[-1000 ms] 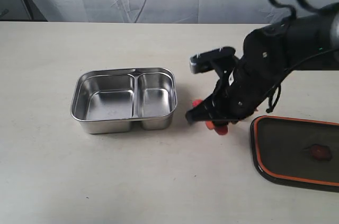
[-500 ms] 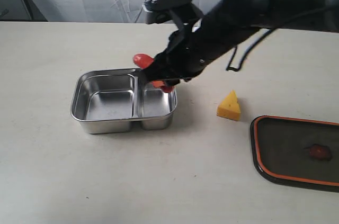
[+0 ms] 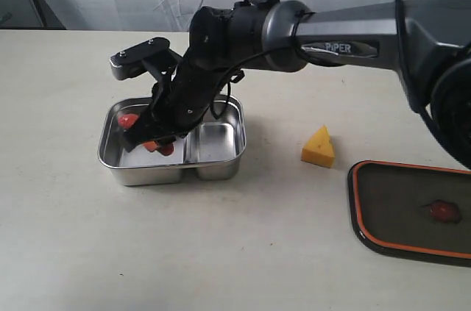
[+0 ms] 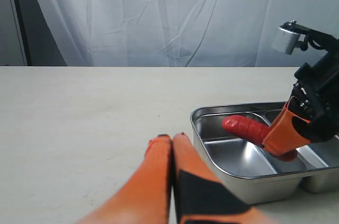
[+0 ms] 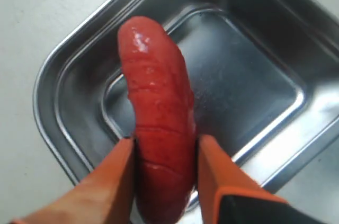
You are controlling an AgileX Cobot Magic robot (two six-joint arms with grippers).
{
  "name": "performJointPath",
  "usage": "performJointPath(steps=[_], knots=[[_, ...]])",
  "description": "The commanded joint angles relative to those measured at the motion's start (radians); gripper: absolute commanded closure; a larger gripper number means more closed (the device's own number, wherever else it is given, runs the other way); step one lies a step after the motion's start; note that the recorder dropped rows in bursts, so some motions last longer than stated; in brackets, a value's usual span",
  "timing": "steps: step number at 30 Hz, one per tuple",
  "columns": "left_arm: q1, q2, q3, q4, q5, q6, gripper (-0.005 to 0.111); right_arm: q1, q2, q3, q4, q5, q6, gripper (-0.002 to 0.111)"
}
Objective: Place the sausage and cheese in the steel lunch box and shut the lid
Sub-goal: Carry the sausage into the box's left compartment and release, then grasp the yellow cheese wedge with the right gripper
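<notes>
Sausage [image 5: 159, 118] sits clamped between the right gripper's [image 3: 150, 139] orange fingers — held over the steel lunch box's [image 3: 173, 173] larger compartment. Left gripper [image 4: 172, 140] is pinched closed, empty.

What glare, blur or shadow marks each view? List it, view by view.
Exterior view: soft, even light; the cheese casts only a faint shadow. Left wrist view: the left gripper's fingers, close to the lens, look soft. Right wrist view: small white highlights on the sausage, and bright glare along the floor edge of the steel lunch box.
</notes>
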Motion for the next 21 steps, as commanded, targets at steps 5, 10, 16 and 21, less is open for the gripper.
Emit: performJointPath(steps=[5,10,16,21], knots=[[0.001,-0.006,0.005,0.001,-0.014,0.001,0.107,-0.002,-0.016,-0.02,-0.009,0.016,-0.008,0.056],[0.001,-0.006,0.005,0.001,-0.014,0.001,0.107,-0.003,-0.169,-0.02,-0.317,0.188,0.213,0.08],[0.001,-0.006,0.005,0.001,-0.014,0.001,0.107,-0.219,-0.241,0.072,-0.516,0.416,0.52,0.064],[0.001,-0.006,0.005,0.001,-0.014,0.001,0.107,-0.307,-0.241,0.202,-0.478,0.315,0.568,0.054]])
